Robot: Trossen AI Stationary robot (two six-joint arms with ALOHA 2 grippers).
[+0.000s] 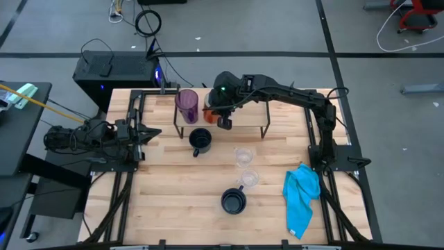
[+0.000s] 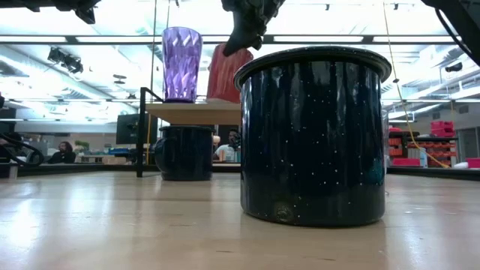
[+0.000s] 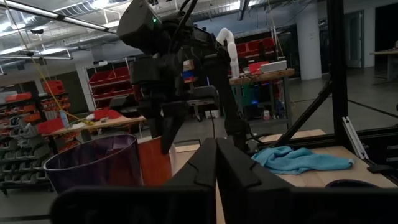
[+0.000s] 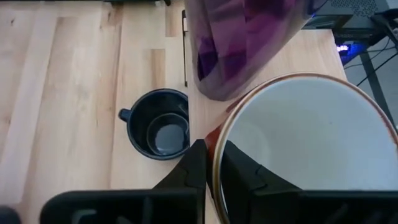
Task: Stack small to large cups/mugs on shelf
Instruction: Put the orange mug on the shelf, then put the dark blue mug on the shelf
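Orange-walled and white inside, the mug (image 4: 311, 149) is pinched at its rim by the right gripper (image 4: 210, 163), one finger inside and one outside, tilted above the shelf (image 1: 246, 111) near the table's far edge. Just beside it, on the shelf's left end, the purple tumbler (image 4: 242, 43) stands upright. The left gripper (image 1: 147, 133), fingers together and empty, waits at the table's left edge.

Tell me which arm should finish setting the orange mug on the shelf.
Right. Its pincer already grips the orange mug's rim over the shelf, beside the purple tumbler. The left pincer is shut, parked at the table's edge.
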